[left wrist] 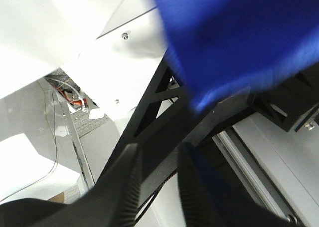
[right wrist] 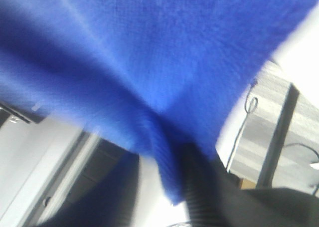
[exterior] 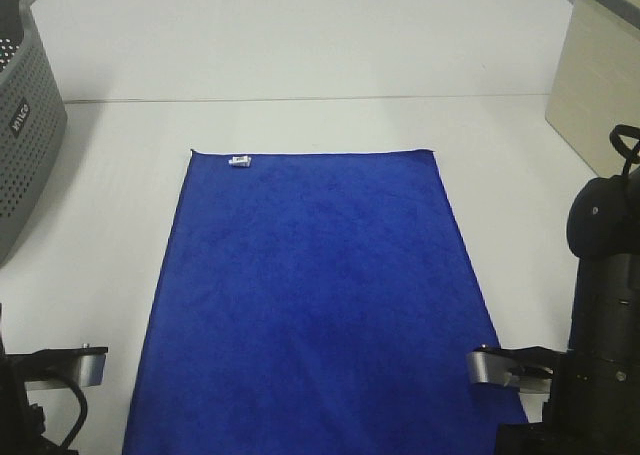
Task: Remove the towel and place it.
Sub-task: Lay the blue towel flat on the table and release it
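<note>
Exterior high view: the towel (exterior: 310,295) lies spread flat on the white table (exterior: 300,55), running from the middle of the picture down to the 6 o'clock edge, where it passes out of sight. Its small white tag (exterior: 239,161) sits at the far corner toward 11 o'clock. A grey perforated basket (exterior: 25,125) stands at 9 o'clock, well apart from the towel, and a pale box (exterior: 595,85) stands at 2 o'clock. The left arm (exterior: 50,375) shows at 7 o'clock, just beside the towel's long edge. The right arm (exterior: 600,305) shows at 4 o'clock, with its front end overlapping the towel's near corner.

Left wrist view: the left tool (left wrist: 158,147) has its two fingers (left wrist: 132,187) parted by a narrow gap with nothing between them. A blurred corner of the towel hangs beyond the fingertips, clear of them, in front of a black frame (left wrist: 159,102).

Right wrist view: the right tool (right wrist: 159,157) is partly open. A hanging fold of the towel comes down between its fingers (right wrist: 199,197) and lies against one of them, while a strip of light shows between the fold and the other finger, so the cloth is not clamped. The picture is blurred.
</note>
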Available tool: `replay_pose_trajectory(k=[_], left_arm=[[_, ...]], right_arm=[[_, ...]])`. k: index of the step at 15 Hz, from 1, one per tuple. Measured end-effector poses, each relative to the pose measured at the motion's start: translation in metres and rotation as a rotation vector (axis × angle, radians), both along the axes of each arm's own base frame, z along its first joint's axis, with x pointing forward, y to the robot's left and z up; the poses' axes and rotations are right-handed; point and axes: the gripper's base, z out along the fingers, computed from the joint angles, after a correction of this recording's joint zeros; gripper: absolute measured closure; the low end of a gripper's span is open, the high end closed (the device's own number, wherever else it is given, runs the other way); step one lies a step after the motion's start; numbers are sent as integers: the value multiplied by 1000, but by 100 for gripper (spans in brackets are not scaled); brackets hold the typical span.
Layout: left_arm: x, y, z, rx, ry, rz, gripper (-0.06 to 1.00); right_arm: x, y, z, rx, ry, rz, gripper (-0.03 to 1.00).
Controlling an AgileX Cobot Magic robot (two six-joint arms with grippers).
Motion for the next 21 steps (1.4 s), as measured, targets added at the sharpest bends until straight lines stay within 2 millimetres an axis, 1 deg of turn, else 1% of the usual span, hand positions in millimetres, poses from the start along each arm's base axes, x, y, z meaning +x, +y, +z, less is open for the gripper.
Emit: replay_pose_trajectory(k=[1, 2, 3, 4, 6, 8, 12, 15, 17, 18, 19, 21], left_arm=[[0, 0, 0, -7, 0, -4, 61], [0, 0, 0, -17, -2, -7, 54], [0, -1, 0, -24, -2, -4, 50], [0, -1, 0, -28, -2, -1, 49], [-1, -2, 1, -35, 16, 1, 48], [-3, -3, 3, -47, 42, 10, 48], [-4, -3, 5, -54, 66, 7, 48], [-4, -4, 7, -60, 53, 4, 48], [6, -7, 20, -89, -6, -6, 48], [13, -9, 29, -103, -54, -18, 48], [18, -10, 35, -110, -92, -28, 48], [37, -13, 57, -121, -218, -70, 48]], right_arm=[[0, 0, 0, -10, 4, -7, 51], [0, 0, 0, -11, 5, -12, 39], [0, 0, 0, -11, 5, -12, 32], [0, 0, 0, -10, 9, -13, 28], [0, 1, 3, -1, 19, -15, 26], [9, 4, 17, 25, -53, -14, 26], [26, 10, 67, 106, -250, -12, 26], [37, 12, 112, 157, -459, -1, 26], [51, 12, 139, 124, -621, -22, 26], [60, 9, 150, 85, -679, -41, 26], [65, 7, 155, 68, -705, -49, 26], [86, -14, 173, 38, -792, -142, 26]])
